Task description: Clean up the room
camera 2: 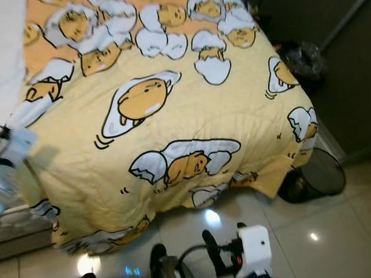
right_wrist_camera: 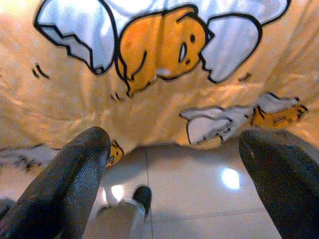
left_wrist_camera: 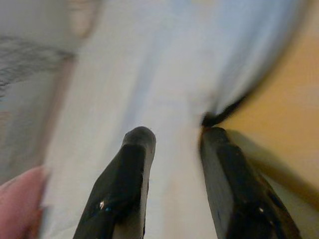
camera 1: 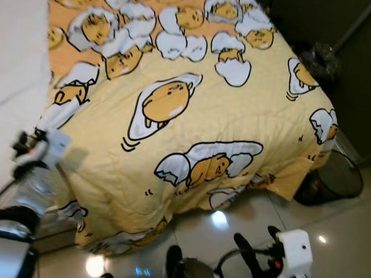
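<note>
Covering the bed is a big yellow blanket (camera 1: 193, 120) with egg cartoon pictures on it. The blanket is spread over the top of the bed, and its front edge hangs down to the shiny tiled floor (camera 1: 331, 230). At the far end, the blanket is printed orange with more eggs.

The left hand (left_wrist_camera: 174, 144) is seen at the left side of the bed, close to the blanket's left edge. Its two black fingers (left_wrist_camera: 124, 184) are held a little apart, and nothing is gripped between them. White and yellow cloth is seen right in front of the fingertips, but the wrist picture is blurred. Whether the cloth is touched cannot be told.

The right hand (right_wrist_camera: 174, 164) is held low over the floor, in front of the hanging edge of the blanket. Its fingers are spread wide, and nothing is held. The floor tiles and the blanket's edge are seen between them.

A dark round bin (camera 1: 334, 179) is stood on the floor just beside the right corner of the bed. White bedding (camera 1: 10, 65) is seen at the left.
</note>
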Robot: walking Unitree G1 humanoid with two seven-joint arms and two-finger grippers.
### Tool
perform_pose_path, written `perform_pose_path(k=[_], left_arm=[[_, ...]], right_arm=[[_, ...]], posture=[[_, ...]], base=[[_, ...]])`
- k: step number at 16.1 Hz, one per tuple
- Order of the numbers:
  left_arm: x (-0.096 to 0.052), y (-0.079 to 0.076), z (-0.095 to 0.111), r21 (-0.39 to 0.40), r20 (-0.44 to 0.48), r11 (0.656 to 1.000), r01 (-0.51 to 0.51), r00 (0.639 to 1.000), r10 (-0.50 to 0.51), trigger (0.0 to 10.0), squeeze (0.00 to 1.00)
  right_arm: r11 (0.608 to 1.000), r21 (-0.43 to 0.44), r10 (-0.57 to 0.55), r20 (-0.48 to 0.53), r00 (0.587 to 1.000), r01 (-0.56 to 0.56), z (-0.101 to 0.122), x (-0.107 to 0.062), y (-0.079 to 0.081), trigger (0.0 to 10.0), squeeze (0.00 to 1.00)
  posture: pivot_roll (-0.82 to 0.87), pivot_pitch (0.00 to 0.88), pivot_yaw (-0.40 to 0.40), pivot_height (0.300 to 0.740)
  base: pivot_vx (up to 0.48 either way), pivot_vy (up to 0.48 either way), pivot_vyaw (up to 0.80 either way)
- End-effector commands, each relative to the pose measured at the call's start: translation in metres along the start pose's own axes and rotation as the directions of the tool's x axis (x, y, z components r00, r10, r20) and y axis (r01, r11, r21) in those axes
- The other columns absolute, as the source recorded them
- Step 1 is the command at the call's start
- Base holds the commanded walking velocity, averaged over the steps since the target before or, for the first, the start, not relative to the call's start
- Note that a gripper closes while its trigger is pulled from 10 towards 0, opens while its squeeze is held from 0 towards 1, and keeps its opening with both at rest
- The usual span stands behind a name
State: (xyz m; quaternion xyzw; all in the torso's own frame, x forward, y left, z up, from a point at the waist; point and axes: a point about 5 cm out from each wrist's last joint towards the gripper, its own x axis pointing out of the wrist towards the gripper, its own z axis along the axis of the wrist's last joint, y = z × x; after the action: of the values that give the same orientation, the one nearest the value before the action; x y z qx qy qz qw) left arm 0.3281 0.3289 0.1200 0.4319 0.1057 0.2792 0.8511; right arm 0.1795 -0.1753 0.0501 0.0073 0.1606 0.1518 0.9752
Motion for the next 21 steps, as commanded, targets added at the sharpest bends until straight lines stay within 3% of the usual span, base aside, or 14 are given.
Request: perform_pose_path(k=[1,2,3,4,5,7,9,10,13,14,17,18,20,21], left_arm=[[0.007,0.017,0.006,-0.168,0.022,0.984,-0.053,0.998,0.058,10.0,0.0],[0.0,-0.001,0.023,-0.299,0.078,0.953,0.038,0.997,-0.015,10.0,0.0],[-0.003,-0.009,0.027,-0.344,0.089,0.936,0.072,0.995,-0.044,10.0,0.0],[-0.02,-0.038,0.038,-0.437,0.134,0.878,0.197,0.979,-0.153,10.0,0.0],[-0.029,-0.052,0.044,-0.473,0.157,0.842,0.259,0.965,-0.209,10.0,0.0],[-0.075,-0.102,0.069,-0.619,0.277,0.624,0.476,0.876,-0.394,10.0,0.0],[-0.094,-0.102,0.075,-0.685,0.312,0.553,0.474,0.877,-0.365,10.0,0.0],[-0.099,-0.099,0.075,-0.698,0.32,0.542,0.467,0.881,-0.348,10.0,0.0],[-0.11,-0.098,0.062,-0.694,0.294,0.561,0.452,0.889,-0.352,10.0,0.0],[-0.106,-0.096,0.066,-0.698,0.296,0.557,0.45,0.89,-0.347,10.0,0.0],[-0.083,-0.09,0.085,-0.641,0.329,0.603,0.475,0.88,-0.344,10.0,0.0],[-0.081,-0.085,0.093,-0.652,0.375,0.572,0.498,0.867,-0.328,10.0,0.0],[-0.088,-0.083,0.109,-0.616,0.472,0.55,0.564,0.823,-0.316,10.0,0.0],[-0.089,-0.083,0.111,-0.613,0.48,0.546,0.571,0.818,-0.316,10.0,0.0]], right_arm=[[0.999,0.02,-0.04,0.02,0.999,0.04,0.0,0.013,-0.007,10.0,0.0],[0.998,0.039,-0.056,0.058,0.997,0.054,0.007,0.028,-0.01,10.0,0.0],[0.998,0.041,-0.06,0.075,0.995,0.057,0.01,0.033,-0.011,10.0,0.0],[0.997,0.04,-0.071,0.12,0.99,0.067,0.021,0.046,-0.013,10.0,0.0],[0.996,0.047,-0.079,0.138,0.987,0.073,0.025,0.051,-0.015,10.0,0.0],[0.995,0.059,-0.094,0.185,0.978,0.084,0.037,0.069,-0.019,10.0,0.0],[0.991,0.073,-0.131,0.247,0.96,0.116,0.051,0.073,-0.024,10.0,0.0],[0.988,0.083,-0.148,0.267,0.952,0.13,0.054,0.073,-0.027,10.0,0.0],[0.99,0.081,-0.135,0.248,0.959,0.118,0.047,0.082,-0.028,10.0,0.0],[0.991,0.079,-0.123,0.253,0.96,0.106,0.05,0.087,-0.026,10.0,0.0],[0.993,0.053,-0.119,0.251,0.961,0.109,0.053,0.097,-0.023,10.0,0.0],[0.993,0.028,-0.118,0.27,0.956,0.114,0.056,0.098,-0.021,10.0,0.0],[0.991,0.009,-0.128,0.296,0.947,0.132,0.055,0.094,-0.02,10.0,0.0],[0.991,0.017,-0.13,0.298,0.946,0.131,0.054,0.094,-0.02,10.0,0.0]], posture=[[0.04,0.051,-0.044,0.74],[0.06,0.024,-0.033,0.74],[0.06,0.016,-0.029,0.74],[0.08,0.0,-0.011,0.74],[0.09,0.0,-0.005,0.74],[0.11,0.0,0.002,0.74],[0.13,0.0,-0.01,0.74],[0.13,0.0,-0.014,0.74],[0.16,0.0,-0.028,0.74],[0.16,0.0,-0.033,0.74],[0.16,0.0,-0.034,0.74],[0.15,0.0,-0.031,0.74],[0.14,0.0,-0.022,0.74],[0.14,0.0,-0.022,0.74]], base=[[0.0,0.0,0.0],[0.0,0.0,0.0],[0.0,0.0,0.0],[0.0,0.0,0.0],[0.0,0.0,0.0],[0.0,0.0,0.0],[0.0,0.0,0.0],[0.0,0.0,0.0],[0.0,-0.257,0.68],[0.0,-0.27,0.64],[0.0,0.0,0.21],[0.349,0.0,0.0],[0.48,0.0,0.0],[0.48,0.0,0.0]])
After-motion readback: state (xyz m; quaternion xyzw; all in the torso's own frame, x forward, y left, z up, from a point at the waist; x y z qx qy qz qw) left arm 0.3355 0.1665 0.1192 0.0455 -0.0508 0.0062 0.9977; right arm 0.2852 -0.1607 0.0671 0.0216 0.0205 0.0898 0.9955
